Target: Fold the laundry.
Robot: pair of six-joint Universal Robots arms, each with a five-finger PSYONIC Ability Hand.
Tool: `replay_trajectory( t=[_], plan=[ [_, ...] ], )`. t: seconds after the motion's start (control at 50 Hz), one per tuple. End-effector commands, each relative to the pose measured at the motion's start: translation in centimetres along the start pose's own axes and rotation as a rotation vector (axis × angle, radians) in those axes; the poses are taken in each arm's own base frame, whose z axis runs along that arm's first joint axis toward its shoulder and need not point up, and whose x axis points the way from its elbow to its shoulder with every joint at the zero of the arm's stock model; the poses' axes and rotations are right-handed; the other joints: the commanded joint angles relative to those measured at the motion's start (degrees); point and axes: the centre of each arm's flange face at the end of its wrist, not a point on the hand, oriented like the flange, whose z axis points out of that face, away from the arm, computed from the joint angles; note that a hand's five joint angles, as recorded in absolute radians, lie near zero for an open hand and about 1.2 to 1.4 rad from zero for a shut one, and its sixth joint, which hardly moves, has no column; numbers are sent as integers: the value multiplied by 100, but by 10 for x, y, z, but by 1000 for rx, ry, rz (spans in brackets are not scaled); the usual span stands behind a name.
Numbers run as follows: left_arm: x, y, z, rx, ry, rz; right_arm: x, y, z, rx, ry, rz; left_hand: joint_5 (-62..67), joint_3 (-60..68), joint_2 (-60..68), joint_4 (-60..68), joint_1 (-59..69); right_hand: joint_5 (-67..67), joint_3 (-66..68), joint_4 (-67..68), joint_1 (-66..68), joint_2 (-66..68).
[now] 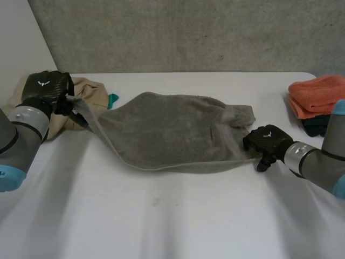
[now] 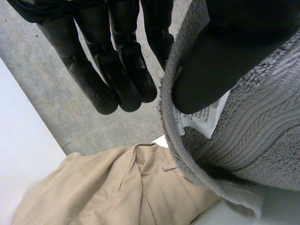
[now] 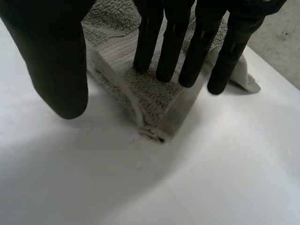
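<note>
A grey towel (image 1: 167, 129) lies spread across the middle of the white table (image 1: 161, 216). My left hand (image 1: 48, 89) holds its far left corner raised off the table. In the left wrist view the thumb of the left hand (image 2: 225, 56) presses the towel (image 2: 262, 140) by its white label (image 2: 206, 119), with the fingers straight on the other side of the edge. My right hand (image 1: 267, 141) rests on the towel's near right corner. There the straight fingers (image 3: 150, 37) press down on the folded corner (image 3: 154, 103), and the thumb stays off the cloth.
A beige garment (image 1: 94, 94) lies crumpled under my left hand (image 2: 117, 187), with a bit of teal cloth (image 1: 112, 100) beside it. Folded orange towels (image 1: 315, 94) sit on a dark item (image 1: 312, 125) at the far right edge. A concrete wall runs behind the table.
</note>
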Motion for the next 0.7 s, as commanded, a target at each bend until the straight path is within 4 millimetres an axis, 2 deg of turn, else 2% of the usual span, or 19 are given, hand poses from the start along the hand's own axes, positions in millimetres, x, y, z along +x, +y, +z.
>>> replay_trajectory(
  t=[0.02, 0.08, 0.12, 0.14, 0.18, 0.2, 0.26, 0.28, 0.38, 0.44, 0.48, 0.56, 0.64, 0.66, 0.7],
  plan=[
    [-1, 1, -2, -11, -1, 0, 2, -1, 15, 28, 36, -17, 1333, 1180, 1135, 1129, 1350, 4104, 4076, 4080, 4076, 4079],
    [0, 1, -6, -38, 7, 7, 11, -7, 8, 58, 86, -7, 1333, 1180, 1135, 1129, 1350, 4104, 4076, 4080, 4076, 4079],
    [0, 0, -12, -61, 12, 17, 21, -19, -4, 81, 124, -26, 1333, 1180, 1135, 1129, 1350, 4104, 4076, 4080, 4076, 4079],
    [1, -1, -20, -94, 25, 33, 29, -32, -19, 98, 158, -55, 1333, 1180, 1135, 1129, 1350, 4104, 4076, 4080, 4076, 4079],
    [2, -4, -30, -132, 38, 55, 35, -42, -34, 92, 178, -89, 1333, 1180, 1135, 1129, 1350, 4104, 4076, 4080, 4076, 4079],
    [3, -4, -41, -179, 56, 86, 37, -48, -50, 58, 179, -121, 1333, 1180, 1135, 1129, 1350, 4104, 4076, 4080, 4076, 4079],
    [6, -5, -59, -256, 91, 139, 47, -46, -71, -32, 180, -154, 1333, 1180, 1135, 1129, 1350, 4104, 4076, 4080, 4076, 4079],
    [6, -5, -71, -310, 117, 181, 47, -42, -85, -109, 156, -183, 1333, 1180, 1135, 1129, 1350, 4104, 4076, 4080, 4076, 4079],
    [6, 1, -107, -505, 207, 302, 30, -31, -124, -351, -27, -296, 1333, 1180, 1135, 1129, 1350, 4104, 4076, 4080, 4076, 4079],
    [8, 2, -126, -609, 279, 364, 24, -26, -134, -378, -89, -347, 1333, 1180, 1135, 1129, 1350, 4104, 4076, 4080, 4076, 4079],
    [9, 1, -131, -634, 311, 387, 20, -27, -132, -366, -92, -362, 1333, 1180, 1135, 1129, 1350, 4104, 4076, 4080, 4076, 4079],
    [11, -7, -121, -555, 309, 443, 18, -25, -121, -348, -76, -373, 1333, 1180, 1135, 1129, 1350, 4104, 4076, 4080, 4076, 4079],
    [16, -7, -90, -458, 281, 462, 18, -26, -99, -320, -70, -374, 1333, 1180, 1135, 1129, 1350, 4104, 4076, 4080, 4076, 4079],
    [18, -8, -73, -413, 266, 476, 22, -32, -89, -304, -41, -372, 1333, 1180, 1135, 1129, 1350, 4104, 4076, 4080, 4076, 4079],
    [21, -10, -55, -371, 248, 484, 29, -38, -77, -288, 2, -365, 1333, 1180, 1135, 1129, 1350, 4104, 4076, 4080, 4076, 4079]
  ],
)
